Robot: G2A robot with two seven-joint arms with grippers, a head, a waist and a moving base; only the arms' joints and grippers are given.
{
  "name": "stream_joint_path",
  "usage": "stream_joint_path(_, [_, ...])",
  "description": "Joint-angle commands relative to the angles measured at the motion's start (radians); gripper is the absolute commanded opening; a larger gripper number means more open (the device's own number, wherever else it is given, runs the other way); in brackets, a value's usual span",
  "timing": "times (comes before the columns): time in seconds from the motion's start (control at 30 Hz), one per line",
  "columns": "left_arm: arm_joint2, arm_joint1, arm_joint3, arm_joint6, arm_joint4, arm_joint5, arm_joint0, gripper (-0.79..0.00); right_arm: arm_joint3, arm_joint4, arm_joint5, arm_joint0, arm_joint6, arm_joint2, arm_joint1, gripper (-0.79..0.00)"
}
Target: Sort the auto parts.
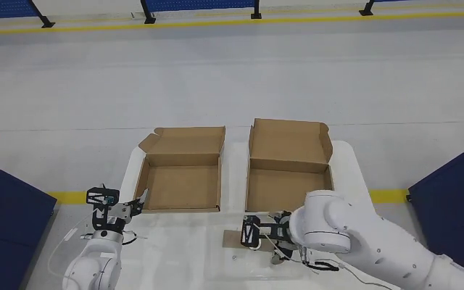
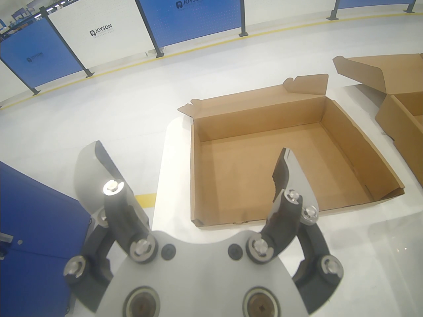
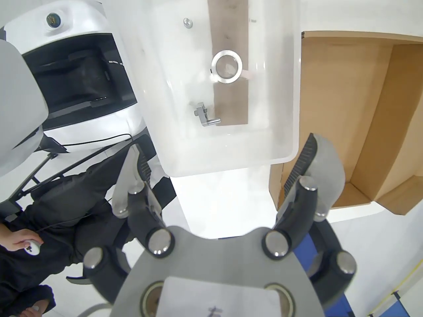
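Note:
A clear plastic tray (image 3: pixel 231 153) holds a metal ring (image 3: pixel 226 66) lying on a brown strip (image 3: pixel 229 11). Beside the strip lie a small angled metal bracket (image 3: pixel 206 116) and a small round stud (image 3: pixel 187 22). My right gripper (image 3: pixel 224 153) hovers open over the tray's near end with nothing between its fingers; in the top view the right gripper (image 1: pixel 255 233) sits at the table's front middle. My left gripper (image 2: pixel 191 153) is open and empty, just short of the near left corner of the left cardboard box (image 2: pixel 264 163). The top view places the left gripper (image 1: pixel 139 203) at the table's left edge.
Two open, empty cardboard boxes, the left box (image 1: pixel 181 185) and the right box (image 1: pixel 288 181), stand side by side at the back of the white table (image 1: pixel 181 232). The right box's wall (image 3: pixel 347 100) runs close alongside the tray. Blue partitions (image 1: pixel 22 217) flank the table.

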Motion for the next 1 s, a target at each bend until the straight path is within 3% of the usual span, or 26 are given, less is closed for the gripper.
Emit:
stream_joint_path(0.0, [0.000, 0.000, 0.000, 0.000, 0.000, 0.000, 0.000, 0.000, 0.008, -0.013, 0.006, 0.014, 0.006, -0.031, -0.001, 0.000])
stream_joint_path(0.23, [0.000, 0.000, 0.000, 0.000, 0.000, 0.000, 0.000, 0.000, 0.046, -0.046, 0.002, 0.104, 0.002, -0.180, -0.014, 0.000])
stream_joint_path(0.5, [0.000, 0.000, 0.000, 0.000, 0.000, 0.000, 0.000, 0.000, 0.052, -0.062, 0.001, 0.100, 0.000, -0.185, -0.013, 0.000])
stream_joint_path(0.6, [0.000, 0.000, 0.000, 0.000, 0.000, 0.000, 0.000, 0.000, 0.065, -0.116, 0.000, 0.091, 0.000, -0.238, -0.018, 0.000])
stream_joint_path(0.97, [0.000, 0.000, 0.000, 0.000, 0.000, 0.000, 0.000, 0.000, 0.124, -0.094, -0.025, 0.152, -0.025, -0.329, -0.044, 0.000])
